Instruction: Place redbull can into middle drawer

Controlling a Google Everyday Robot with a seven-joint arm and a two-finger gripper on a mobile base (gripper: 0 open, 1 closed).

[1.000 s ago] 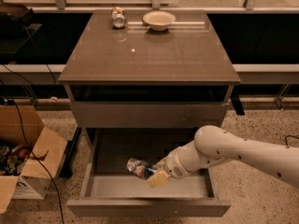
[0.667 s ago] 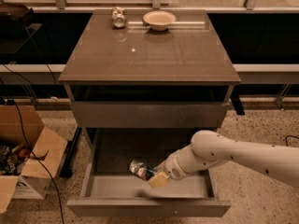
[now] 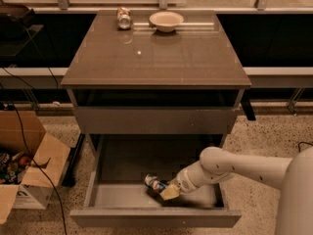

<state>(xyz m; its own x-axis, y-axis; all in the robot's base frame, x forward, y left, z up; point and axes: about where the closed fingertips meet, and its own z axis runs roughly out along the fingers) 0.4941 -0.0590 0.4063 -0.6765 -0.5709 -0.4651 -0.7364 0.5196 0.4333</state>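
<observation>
redbull can (image 3: 153, 182): silver-blue, tilted, low over the drawer floor.
middle drawer (image 3: 146, 217): grey, pulled open.
gripper (image 3: 165, 189): mine, inside the drawer, jaws clamping the can.

Likely an office or lab corner: a drawer cabinet (image 3: 156, 53) on speckled floor (image 3: 274, 141), cardboard box (image 3: 34, 165) left of it. The gripper (image 3: 168, 191) holds the redbull can (image 3: 153, 182) inside the cabinet's open middle drawer (image 3: 156, 218).

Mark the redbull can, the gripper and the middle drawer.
redbull can (image 3: 152, 182): camera view, its silver-blue side.
gripper (image 3: 168, 192): camera view, yellowish tip, inside the drawer beside the can.
middle drawer (image 3: 117, 196): camera view, bare floor at left.
</observation>
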